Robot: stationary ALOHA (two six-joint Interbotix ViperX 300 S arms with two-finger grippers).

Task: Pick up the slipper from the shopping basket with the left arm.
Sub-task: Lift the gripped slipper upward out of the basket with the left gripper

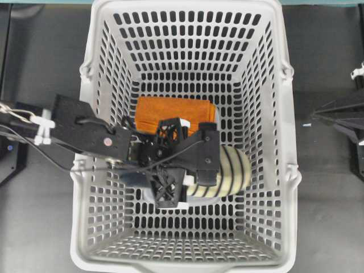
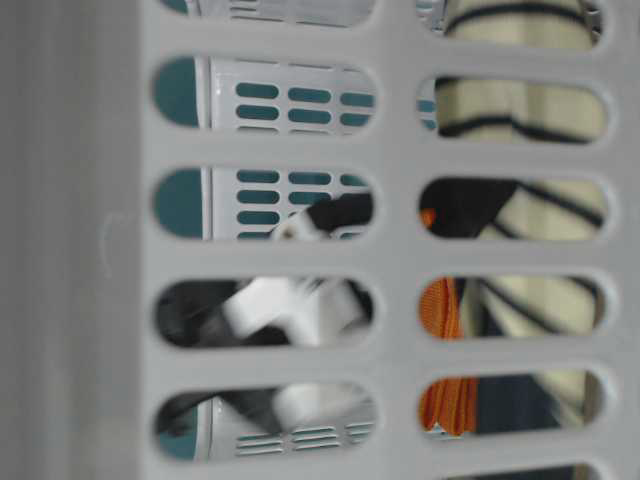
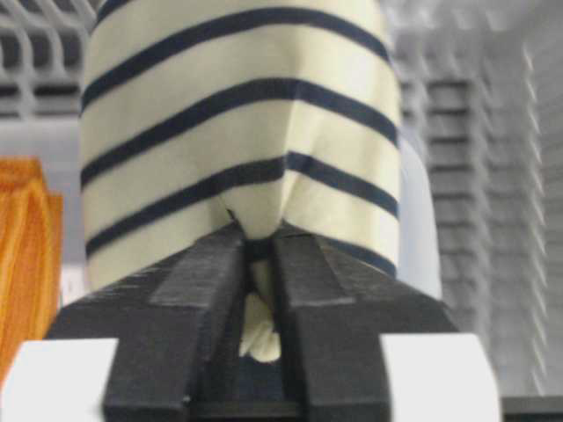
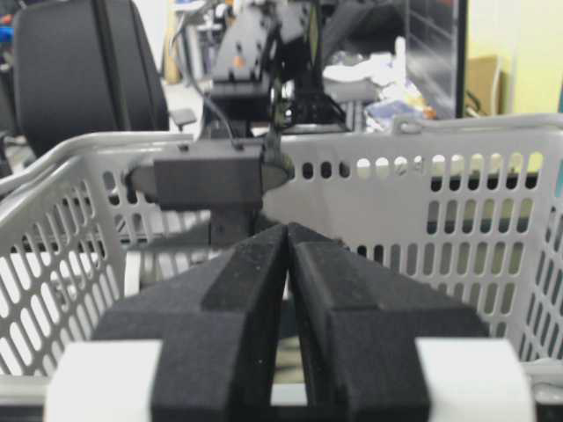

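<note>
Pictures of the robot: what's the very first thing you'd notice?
The big grey shopping basket fills the overhead view. Inside it, the left gripper pinches the striped slipper, bunching its cream fabric between the jaws. A folded orange cloth lies just behind the slipper, while the right gripper waits shut outside the basket.

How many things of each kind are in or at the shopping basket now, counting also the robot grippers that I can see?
Shopping basket: 1
Slipper, striped: 1
Orange cloth, folded: 1
Grippers: 2, the left gripper shut on the slipper, the right gripper shut on nothing, outside the basket
Total: 5
</note>
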